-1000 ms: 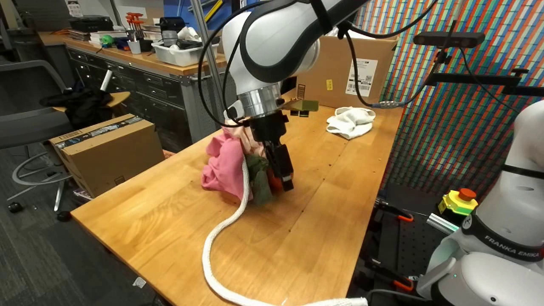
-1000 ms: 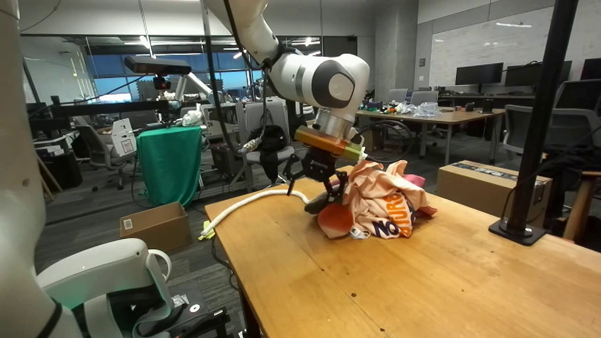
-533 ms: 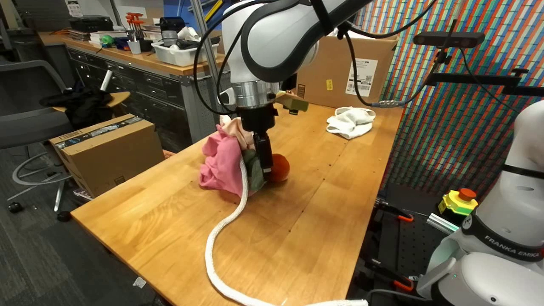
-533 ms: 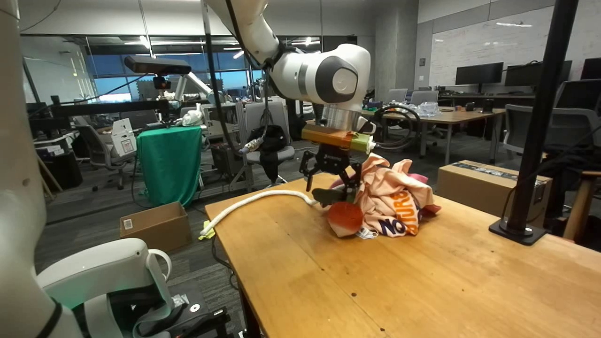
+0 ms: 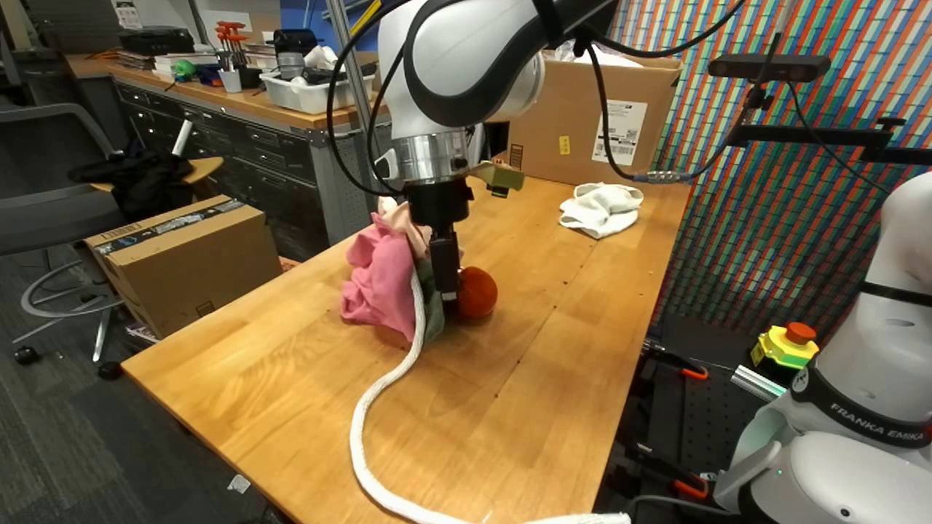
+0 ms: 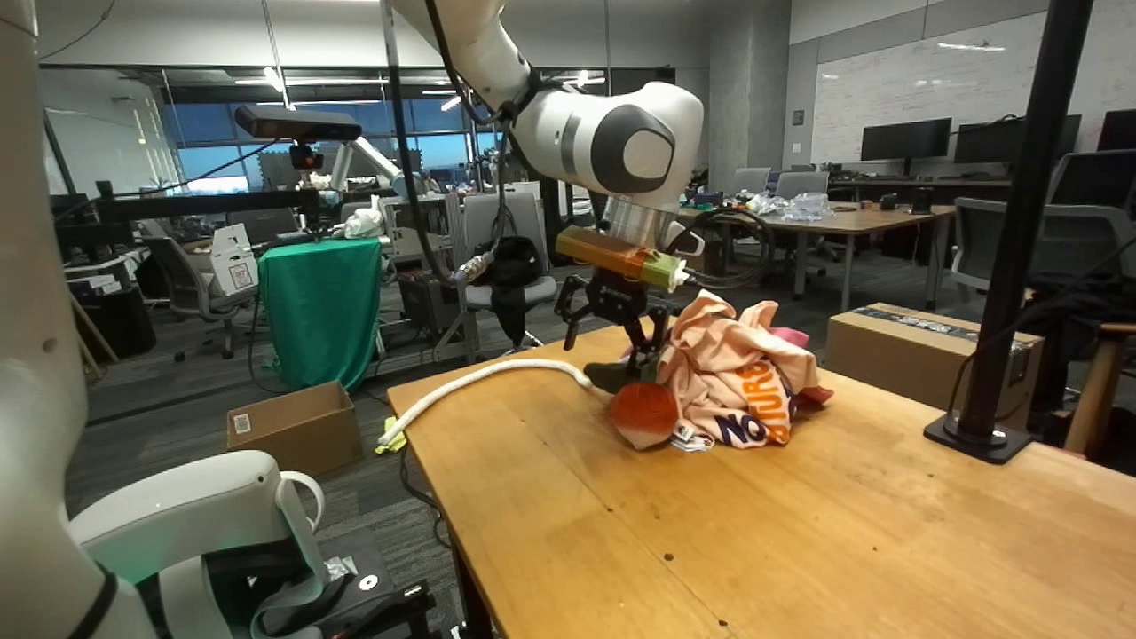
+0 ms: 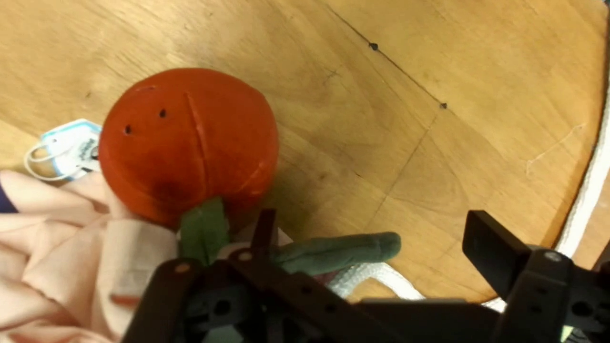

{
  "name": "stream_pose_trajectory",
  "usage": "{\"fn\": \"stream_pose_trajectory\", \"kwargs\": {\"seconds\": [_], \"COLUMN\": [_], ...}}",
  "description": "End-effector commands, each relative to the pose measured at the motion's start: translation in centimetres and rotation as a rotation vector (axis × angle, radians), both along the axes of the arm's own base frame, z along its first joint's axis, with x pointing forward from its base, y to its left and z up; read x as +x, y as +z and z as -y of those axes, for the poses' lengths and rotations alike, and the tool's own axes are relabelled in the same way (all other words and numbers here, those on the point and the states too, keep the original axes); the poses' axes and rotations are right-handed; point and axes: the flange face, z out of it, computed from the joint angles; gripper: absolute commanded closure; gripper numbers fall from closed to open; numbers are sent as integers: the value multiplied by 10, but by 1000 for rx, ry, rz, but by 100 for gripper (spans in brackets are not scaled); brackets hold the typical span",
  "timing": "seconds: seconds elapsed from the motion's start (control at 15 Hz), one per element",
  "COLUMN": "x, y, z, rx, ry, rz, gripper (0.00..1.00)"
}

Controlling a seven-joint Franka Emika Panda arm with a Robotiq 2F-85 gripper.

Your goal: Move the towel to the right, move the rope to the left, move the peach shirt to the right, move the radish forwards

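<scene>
towel [image 5: 601,209]: is lying on the table [image 5: 524,437], well behind the cloth [image 5: 382,280] in an exterior view (and to its right)
radish [image 6: 643,414]: is resting just left of the shirt [image 6: 723,364] in an exterior view
rope [image 5: 360,422]: is passing just beside the cloth, then running to the table's edge
leaves [image 5: 435,319]: are spreading between rope and radish in an exterior view
gripper [image 7: 372,232]: is hanging over the leaves

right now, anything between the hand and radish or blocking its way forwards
Nothing visible between the hand and radish. Forwards, if away from the robot's base, the peach shirt right beside it likely blocks it, with pink cloth alongside.
</scene>
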Motion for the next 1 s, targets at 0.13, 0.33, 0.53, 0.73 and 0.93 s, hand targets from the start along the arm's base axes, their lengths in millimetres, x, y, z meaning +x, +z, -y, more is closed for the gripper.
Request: {"fn": "stream_pose_trajectory", "kwargs": {"seconds": [0.13, 0.33, 0.53, 0.73, 0.93], "x": [0, -1, -1, 3, 6], "y": [2, -2, -7, -17, -26], "z": [-28, -48, -62, -67, -63], "rx": [46, 47, 31, 11, -10], "ry": [-133, -161, -176, -211, -257], "rz": [15, 37, 79, 99, 109], "gripper": [0, 0, 0, 0, 0]}}
